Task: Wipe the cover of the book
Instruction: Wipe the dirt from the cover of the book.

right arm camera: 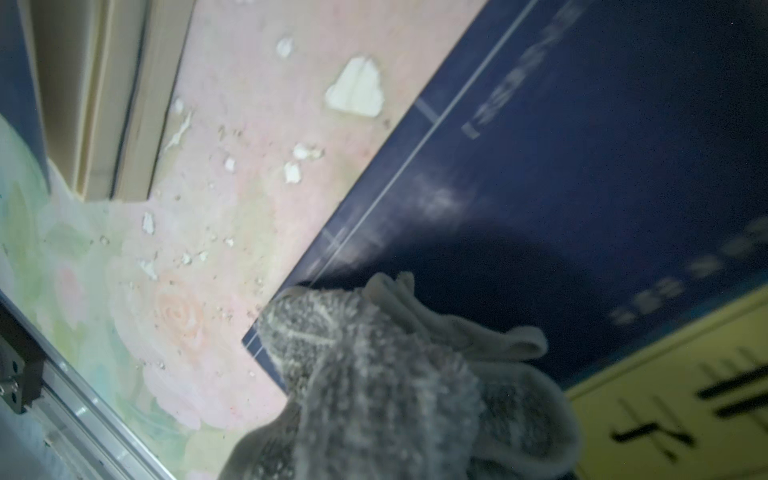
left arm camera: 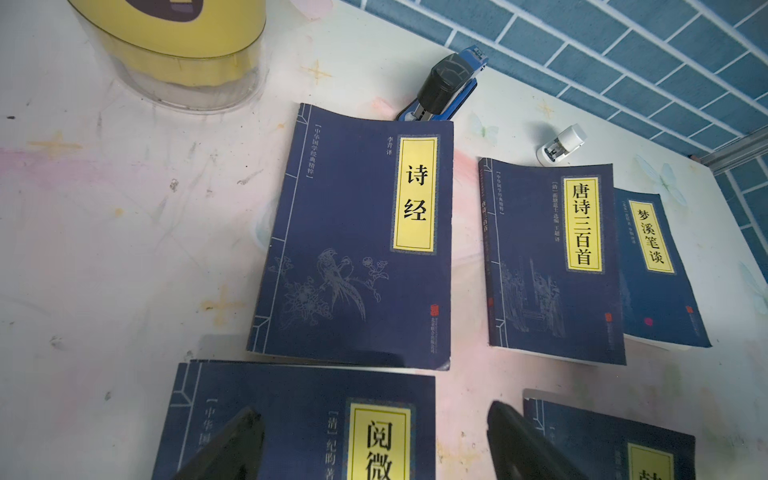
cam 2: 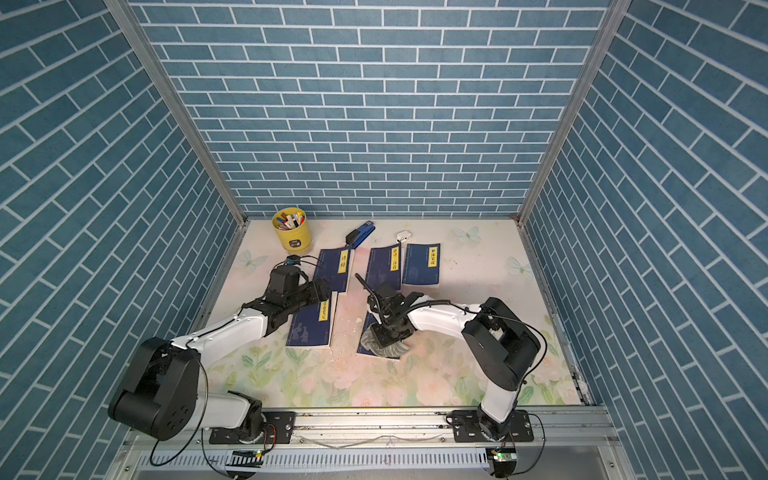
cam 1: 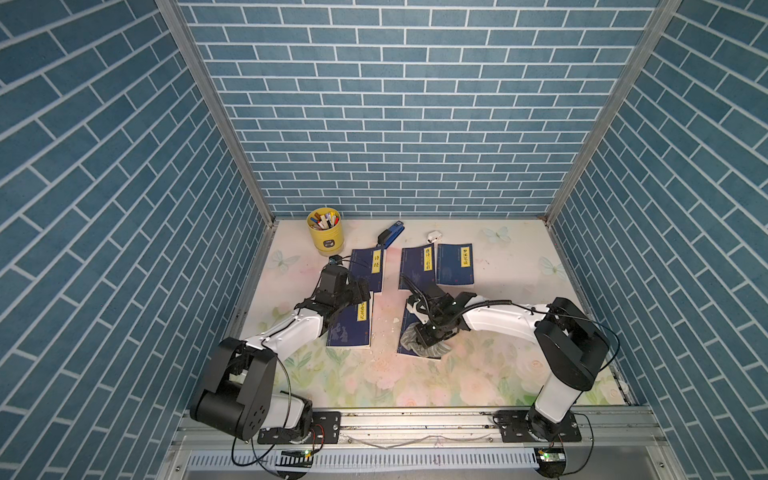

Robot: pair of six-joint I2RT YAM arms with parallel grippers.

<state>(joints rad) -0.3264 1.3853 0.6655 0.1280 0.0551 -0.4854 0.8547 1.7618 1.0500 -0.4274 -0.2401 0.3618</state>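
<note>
A dark blue book [cam 1: 405, 329] [cam 2: 365, 332] [right arm camera: 582, 166] with a yellow title label lies at the front right of the table. A grey cloth [cam 1: 432, 352] [cam 2: 386, 350] [right arm camera: 395, 374] rests on its near corner, bunched under my right gripper [cam 1: 432, 334] [cam 2: 388, 331], which is shut on it. The cloth hides the fingertips in the right wrist view. My left gripper [cam 1: 361, 291] [cam 2: 322, 291] [left arm camera: 374, 411] hangs open above the far end of another blue book [cam 1: 349, 328] [left arm camera: 299, 415] and holds nothing.
Three more blue books [cam 1: 368, 270] [cam 1: 415, 268] [cam 1: 455, 264] lie further back. A yellow pen cup [cam 1: 325, 230], a blue stapler [cam 1: 390, 233] and a small white object [cam 1: 434, 237] stand by the back wall. Pale scraps [right arm camera: 355, 89] litter the floral table between the two front books.
</note>
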